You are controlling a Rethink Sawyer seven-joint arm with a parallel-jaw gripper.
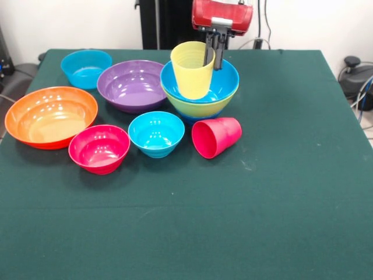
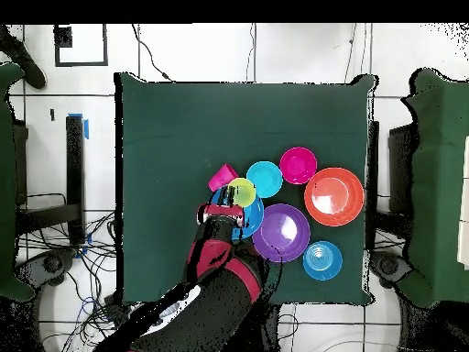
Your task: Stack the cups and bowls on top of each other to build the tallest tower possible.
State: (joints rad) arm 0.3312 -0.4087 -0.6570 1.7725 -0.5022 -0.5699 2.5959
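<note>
One cup matters most for the coming move: the yellow cup (image 1: 192,70), which stands mouth-up in the bright blue bowl (image 1: 224,83) at the top of the tower (image 1: 200,96), with its long axis close to vertical and leaning slightly. The tool (image 1: 213,53) comes down from above at the far side of the table (image 1: 280,186), its dark fingers (image 1: 208,51) straddling the cup's far right rim, one inside the mouth and one outside, so it appears to be closed on the wall of the yellow cup. The cup therefore lies directly under and just to the near left of the tool, touching it, and any lift or release would run along that upright axis. Beneath the blue bowl sits the lime green bowl (image 1: 201,107); whatever is under that is barely visible. The red-pink cup (image 1: 215,137) lies on its side just near of the tower, mouth facing near left, so its long axis runs across the table, not upward; it would need righting before stacking. It seems the likely next piece, being the closest loose item. Further left rest the cyan bowl (image 1: 156,133), pink-red bowl (image 1: 99,148), orange bowl (image 1: 50,115), purple bowl (image 1: 132,85) and a far blue bowl (image 1: 85,67).
</note>
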